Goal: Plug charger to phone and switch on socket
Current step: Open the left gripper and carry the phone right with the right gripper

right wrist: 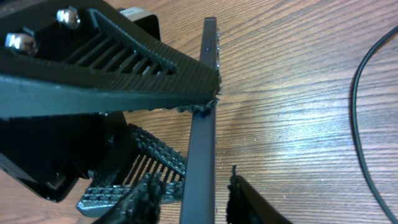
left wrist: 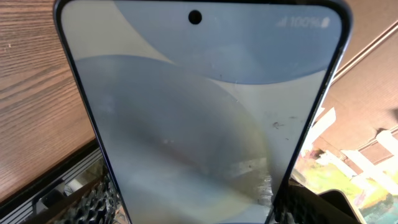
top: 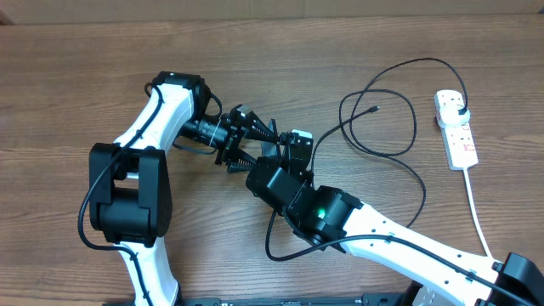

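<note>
The phone [left wrist: 199, 118] fills the left wrist view, its light-blue screen lit, with a camera hole and small text at the far end. My left gripper [top: 257, 140] is shut on its two long edges and holds it on edge well above the table. In the right wrist view the phone [right wrist: 202, 124] shows edge-on. My right gripper [right wrist: 196, 202] straddles it, open, with a small gap on each side. The charger [top: 399, 149] lies in loose black loops to the right. Its connector tip [top: 375, 109] is free and its plug [top: 459, 107] sits in the socket [top: 456, 132].
The socket's white cord [top: 478, 204] runs down the right side of the table. A strand of black cable [right wrist: 367, 118] lies on the wood right of my right gripper. The two arms crowd together at the table's middle.
</note>
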Action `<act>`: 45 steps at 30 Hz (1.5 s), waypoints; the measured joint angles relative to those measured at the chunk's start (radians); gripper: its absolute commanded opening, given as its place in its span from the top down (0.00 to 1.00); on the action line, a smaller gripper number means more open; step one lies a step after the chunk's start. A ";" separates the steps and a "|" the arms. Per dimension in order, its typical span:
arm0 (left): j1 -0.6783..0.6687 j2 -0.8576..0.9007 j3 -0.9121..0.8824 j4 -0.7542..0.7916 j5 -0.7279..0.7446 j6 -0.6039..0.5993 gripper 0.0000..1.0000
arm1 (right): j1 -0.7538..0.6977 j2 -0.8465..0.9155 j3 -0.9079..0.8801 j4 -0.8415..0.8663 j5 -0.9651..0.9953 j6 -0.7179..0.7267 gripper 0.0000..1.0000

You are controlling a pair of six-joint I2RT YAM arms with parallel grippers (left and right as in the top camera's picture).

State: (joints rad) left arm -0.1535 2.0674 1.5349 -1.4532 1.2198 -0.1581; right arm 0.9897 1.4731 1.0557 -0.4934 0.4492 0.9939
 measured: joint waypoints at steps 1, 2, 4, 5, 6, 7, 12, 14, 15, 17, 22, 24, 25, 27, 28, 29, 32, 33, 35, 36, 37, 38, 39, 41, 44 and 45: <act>0.000 0.000 0.000 0.000 0.000 0.000 0.31 | 0.000 0.000 0.000 0.000 0.000 -0.001 0.71; 0.000 0.000 0.000 0.000 0.000 0.000 0.31 | 0.000 0.000 0.000 0.000 0.000 0.000 0.74; 0.000 0.000 0.000 0.000 0.000 0.000 0.31 | 0.000 0.000 0.000 0.000 0.000 0.004 0.80; 0.000 0.000 0.000 0.000 0.000 0.000 0.31 | 0.000 0.000 0.000 -0.002 0.001 0.002 0.82; 0.000 0.000 0.000 0.000 0.001 0.000 0.31 | 0.000 0.000 0.000 -0.005 0.001 -0.003 0.84; 0.001 0.000 0.002 -0.003 0.016 -0.002 0.31 | 0.000 0.002 -0.002 -0.014 -0.002 0.000 0.86; 0.001 0.000 0.005 -0.008 0.026 0.000 0.30 | -0.002 0.025 -0.003 -0.021 -0.005 0.001 0.94; 0.001 0.000 0.005 -0.008 0.026 0.000 0.27 | -0.002 0.026 -0.003 -0.024 -0.004 0.000 0.96; 0.001 0.000 0.005 -0.008 0.026 0.000 0.27 | -0.002 0.026 -0.003 -0.026 -0.004 0.000 0.96; 0.001 0.000 0.005 -0.008 0.027 0.000 0.22 | -0.002 0.026 -0.003 -0.026 -0.004 0.000 0.96; 0.001 0.000 0.006 -0.001 0.015 -0.005 0.01 | -0.008 0.026 -0.003 -0.029 0.000 -0.032 0.96; 0.001 0.000 0.006 0.010 -0.002 -0.007 0.00 | -0.012 0.019 -0.003 -0.043 0.008 -0.048 0.96; 0.001 0.000 0.006 0.019 -0.011 -0.007 0.00 | -0.017 0.010 -0.003 -0.068 0.014 -0.055 0.96; 0.001 0.000 0.006 0.037 -0.021 -0.008 0.00 | -0.033 -0.018 -0.003 -0.115 0.026 -0.063 0.96; 0.003 0.000 0.006 0.048 -0.026 -0.012 0.00 | -0.043 -0.037 -0.003 -0.140 0.029 -0.065 0.96; 0.008 0.000 0.007 0.061 -0.027 -0.021 0.00 | -0.057 -0.066 -0.003 -0.171 0.031 -0.069 0.96; 0.027 0.000 0.010 0.089 -0.014 -0.026 0.00 | -0.105 -0.187 -0.003 -0.272 0.040 -0.074 0.96; 0.037 0.000 0.014 0.090 -0.002 -0.026 0.00 | -0.120 -0.231 -0.003 -0.297 0.044 -0.074 0.96; 0.067 0.000 0.034 0.089 0.029 -0.018 0.00 | -0.161 -0.348 -0.003 -0.364 0.047 -0.074 0.96; 0.083 0.000 0.051 0.086 0.043 -0.015 0.00 | -0.182 -0.406 -0.003 -0.394 0.048 -0.070 0.96; 0.099 0.000 0.070 0.076 0.053 -0.012 0.00 | -0.211 -0.478 -0.003 -0.418 0.051 -0.066 0.96; 0.112 0.000 0.090 0.062 0.061 -0.010 0.00 | -0.235 -0.541 -0.003 -0.435 0.055 -0.060 0.96; 0.130 0.000 0.124 0.041 0.072 -0.002 0.00 | -0.263 -0.613 -0.003 -0.445 0.058 -0.051 0.96; 0.155 0.000 0.190 -0.022 0.084 0.019 0.00 | -0.307 -0.742 -0.003 -0.452 0.064 -0.045 0.96; 0.182 0.000 0.301 -0.182 0.094 0.087 0.09 | -0.348 -0.902 -0.001 -0.457 0.075 -0.036 0.96; 0.188 0.000 0.337 -0.217 0.094 0.114 0.08 | -0.355 -0.934 0.001 -0.466 0.078 -0.033 0.96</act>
State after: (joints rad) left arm 0.0345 2.0670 1.8721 -1.6707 1.3140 -0.0441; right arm 0.6350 0.5388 1.0569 -0.9592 0.5274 0.9611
